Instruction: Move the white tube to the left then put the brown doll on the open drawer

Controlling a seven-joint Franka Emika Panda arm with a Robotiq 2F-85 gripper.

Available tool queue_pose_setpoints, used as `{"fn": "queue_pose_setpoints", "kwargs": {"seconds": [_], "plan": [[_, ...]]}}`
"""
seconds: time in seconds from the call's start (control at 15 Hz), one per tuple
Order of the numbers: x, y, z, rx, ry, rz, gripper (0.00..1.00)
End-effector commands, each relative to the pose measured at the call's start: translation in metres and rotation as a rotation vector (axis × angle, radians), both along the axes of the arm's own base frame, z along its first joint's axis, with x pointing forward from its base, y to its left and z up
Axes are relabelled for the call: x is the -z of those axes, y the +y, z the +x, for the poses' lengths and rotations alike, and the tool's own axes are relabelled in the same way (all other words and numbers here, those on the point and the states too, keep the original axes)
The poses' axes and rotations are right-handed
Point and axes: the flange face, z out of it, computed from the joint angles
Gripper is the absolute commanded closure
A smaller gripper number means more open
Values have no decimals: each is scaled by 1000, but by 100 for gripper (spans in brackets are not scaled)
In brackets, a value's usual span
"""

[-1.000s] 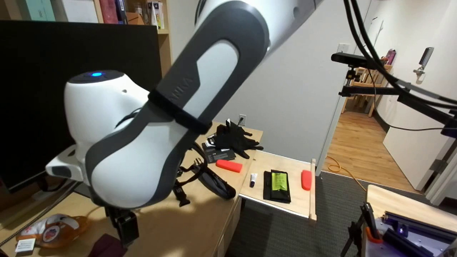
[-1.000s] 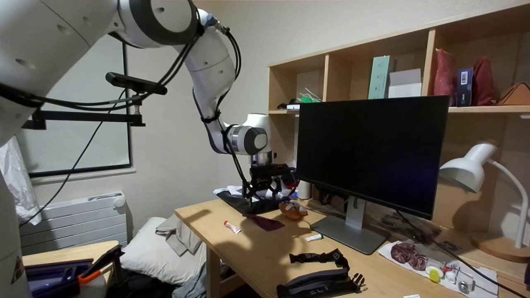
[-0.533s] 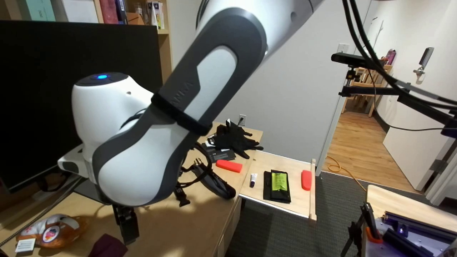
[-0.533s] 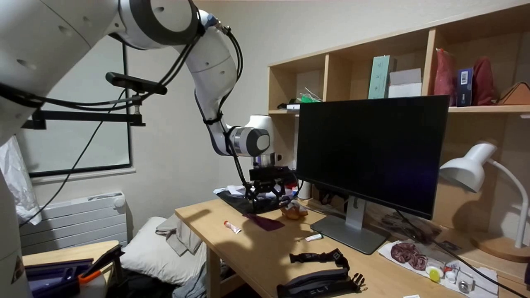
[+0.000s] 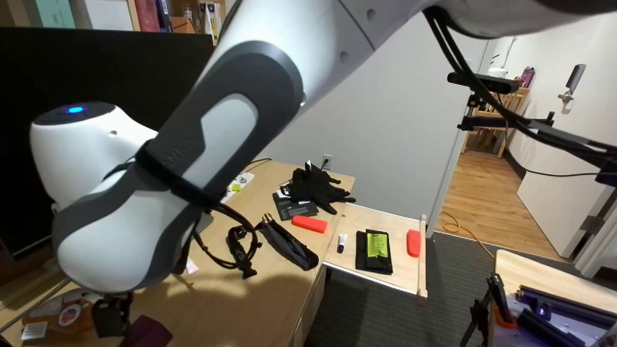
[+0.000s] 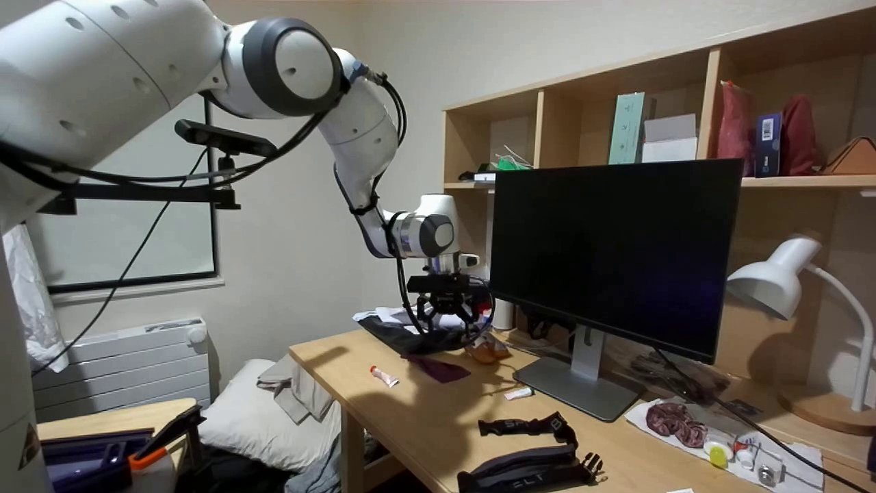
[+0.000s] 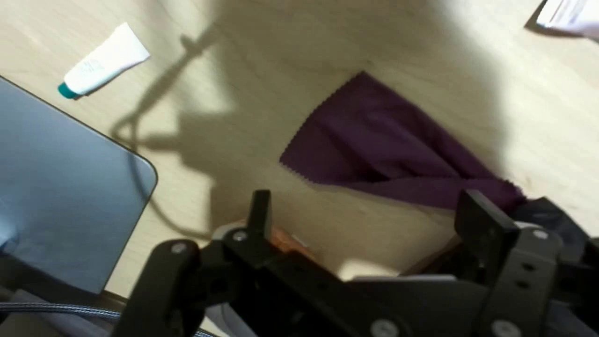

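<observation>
The brown doll, an orange-brown plush (image 5: 72, 315) with white patches, lies on the desk near the monitor. It also shows in an exterior view (image 6: 487, 351) and partly behind a finger in the wrist view (image 7: 288, 241). My gripper (image 7: 367, 203) is open with nothing between its fingers, above the desk. It overlaps the doll's edge in an exterior view (image 5: 112, 315). A white tube with a green cap (image 7: 106, 61) lies by the monitor base, also in an exterior view (image 6: 519, 394). The open drawer (image 5: 368, 218) is pale, at the desk's side.
A purple cloth (image 7: 383, 140) lies beside the doll. A red-capped tube (image 6: 384, 376) lies near the desk edge. A black strap (image 6: 530, 465) and the monitor (image 6: 609, 260) stand close by. The drawer holds a small tube (image 5: 342, 243), a black pouch (image 5: 360, 250) and a red piece (image 5: 413, 243).
The arm and gripper have shifted toward the doll and the monitor side, with the elbow lower. The gripper now overlaps the doll in an exterior view. The objects have not moved.
</observation>
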Motion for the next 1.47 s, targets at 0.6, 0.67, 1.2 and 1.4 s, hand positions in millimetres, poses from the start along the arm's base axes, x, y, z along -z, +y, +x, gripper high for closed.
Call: {"fn": "queue_pose_setpoints", "kwargs": {"seconds": [0.6, 0.67, 1.2, 1.4], "plan": [[17, 3, 62, 381, -69, 83, 0], [20, 4, 62, 399, -57, 83, 0], [51, 16, 67, 486, -160, 127, 0], [61, 22, 68, 464, -217, 173, 0]]}}
